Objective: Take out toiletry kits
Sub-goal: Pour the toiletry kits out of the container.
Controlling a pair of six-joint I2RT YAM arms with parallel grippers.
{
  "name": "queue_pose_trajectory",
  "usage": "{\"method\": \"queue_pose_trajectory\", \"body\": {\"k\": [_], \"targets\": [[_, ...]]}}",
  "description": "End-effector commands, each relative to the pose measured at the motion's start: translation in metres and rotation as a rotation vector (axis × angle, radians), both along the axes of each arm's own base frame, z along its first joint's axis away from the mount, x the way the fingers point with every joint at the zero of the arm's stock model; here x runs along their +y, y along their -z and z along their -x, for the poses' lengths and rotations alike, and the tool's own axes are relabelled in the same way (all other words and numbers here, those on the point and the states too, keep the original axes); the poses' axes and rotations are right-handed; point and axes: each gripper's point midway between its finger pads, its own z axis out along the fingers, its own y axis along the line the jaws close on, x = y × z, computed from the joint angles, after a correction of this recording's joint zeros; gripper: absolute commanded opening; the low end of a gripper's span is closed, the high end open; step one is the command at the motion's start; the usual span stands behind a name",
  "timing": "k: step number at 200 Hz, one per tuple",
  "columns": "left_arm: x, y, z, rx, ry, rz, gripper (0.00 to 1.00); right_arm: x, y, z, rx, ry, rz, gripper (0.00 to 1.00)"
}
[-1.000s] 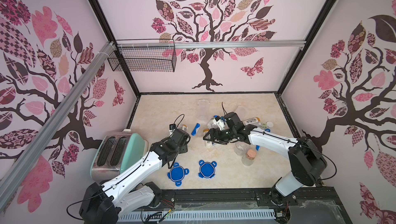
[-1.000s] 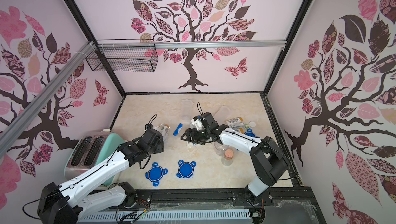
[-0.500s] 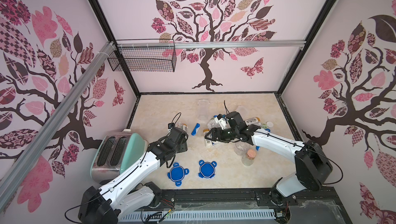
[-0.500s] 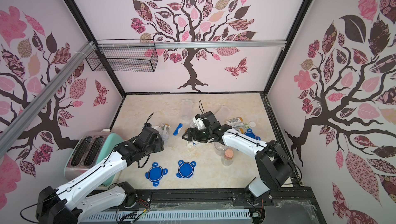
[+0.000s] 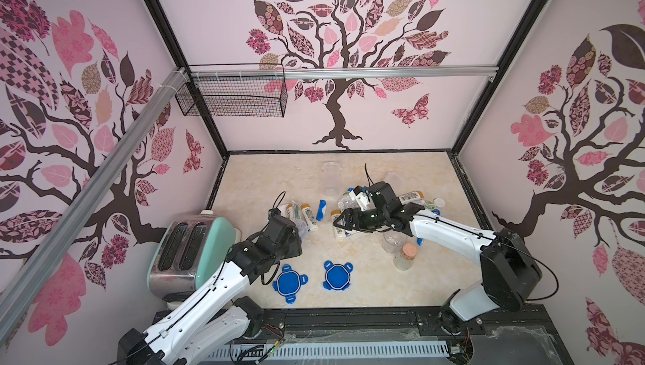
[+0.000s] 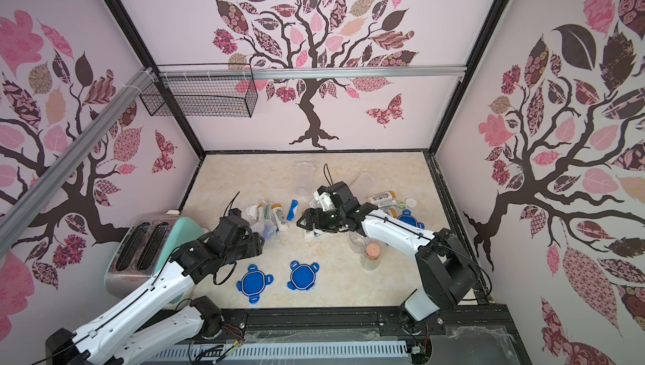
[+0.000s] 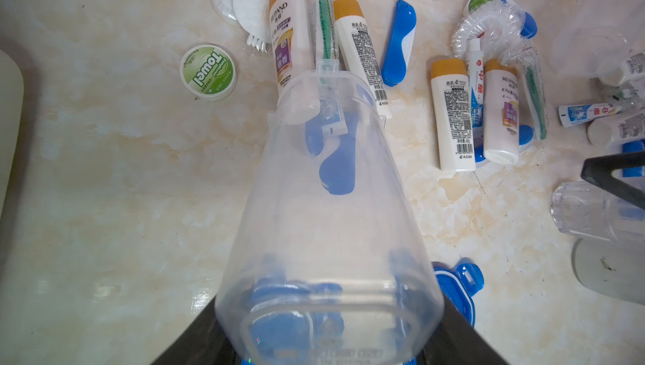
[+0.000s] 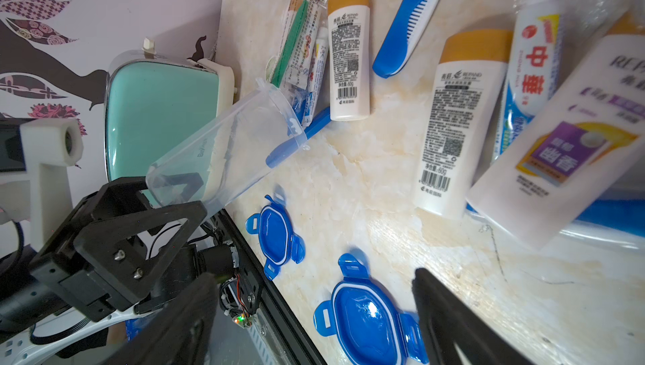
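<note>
So, left claw [image 7: 328, 342]: clamped on the base of the jar [image 7: 324, 227]; jar tilted, mouth down at the table.
Right claw [image 5: 343, 220]: fingers apart, empty, hovering over the second pile [image 7: 452, 115].
Changed: left arm has eased back a little toward its base, jar with it. Right claw is about where it was.
Kit, out: one bottle [image 7: 363, 56] lies clear beside the jar mouth, green brush [image 7: 324, 28] just past it, tub [image 7: 207, 72] off to the side.
Kit, unclear: other bottle [image 7: 289, 42] has its foot at the rim; can't tell if it's in or out.
Kit, not out: tube [image 7: 330, 112] lies across the mouth; blue brush [image 7: 336, 174] inside, tip poking out in the right wrist view.
Second pile: bottles and tube on the table, already out.
Lids [image 5: 289, 282]: both off, flat near the front edge.
Read: jar looks mostly emptied; the pull-back seems to be sliding it off its contents.
Next: probably more retreat or a lift to clear the tube and blue brush.
Risk: tube could snag on the rim.
</note>
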Motion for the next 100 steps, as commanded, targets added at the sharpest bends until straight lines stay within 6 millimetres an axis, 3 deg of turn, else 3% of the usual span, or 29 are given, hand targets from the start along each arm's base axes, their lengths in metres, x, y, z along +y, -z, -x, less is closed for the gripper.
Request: {"method": "queue_pose_trajectory", "body": {"k": [1,100], "targets": [[0.0006,-0.0029,0.0016,-0.006,-0.004,0.016,0.29,-0.0017,0.003,-0.0001,0.005,-0.001,0.011,0.9],[-0.0019,-0.0093,0.0087,0.033,0.018,0.023,0.29,-0.0056,0.0093,0.0039,0.011,0.002,0.018,0.9]]}}
